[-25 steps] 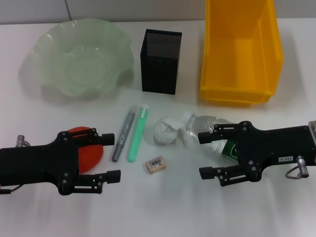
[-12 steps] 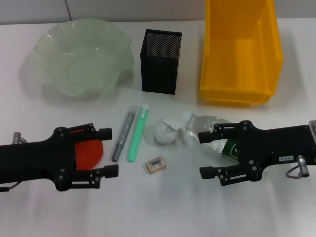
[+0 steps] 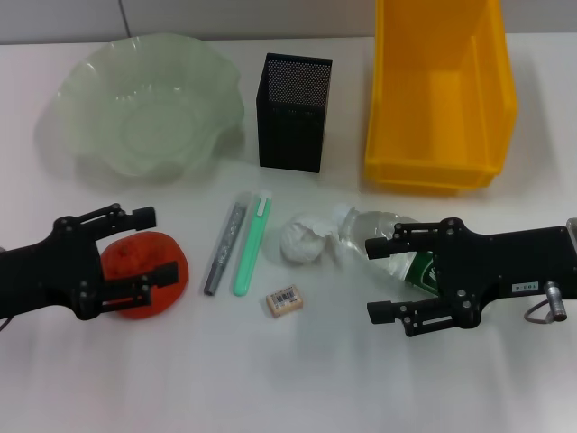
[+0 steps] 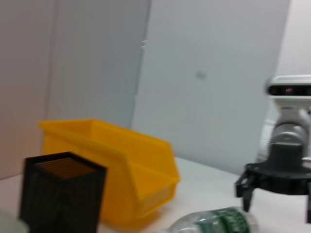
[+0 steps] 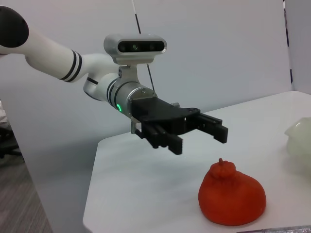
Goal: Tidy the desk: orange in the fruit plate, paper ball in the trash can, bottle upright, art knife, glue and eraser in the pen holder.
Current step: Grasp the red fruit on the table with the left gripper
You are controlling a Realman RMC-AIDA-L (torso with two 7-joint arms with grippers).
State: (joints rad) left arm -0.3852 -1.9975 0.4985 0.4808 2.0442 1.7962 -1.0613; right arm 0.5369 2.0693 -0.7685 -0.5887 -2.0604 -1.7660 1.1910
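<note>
While nothing has been sorted yet, the left gripper [image 3: 135,245] hangs over the orange [image 3: 144,274] near the desk's left edge, fingers spread wide and, judging by the right wrist view, clear of the fruit, apparently lined up to grasp it for the fruit plate [image 3: 149,104] at the back left corner. Toward the right edge, the right gripper [image 3: 383,275] holds wide-open fingers above the lying bottle [image 3: 383,233], though contact is hard to tell.
</note>
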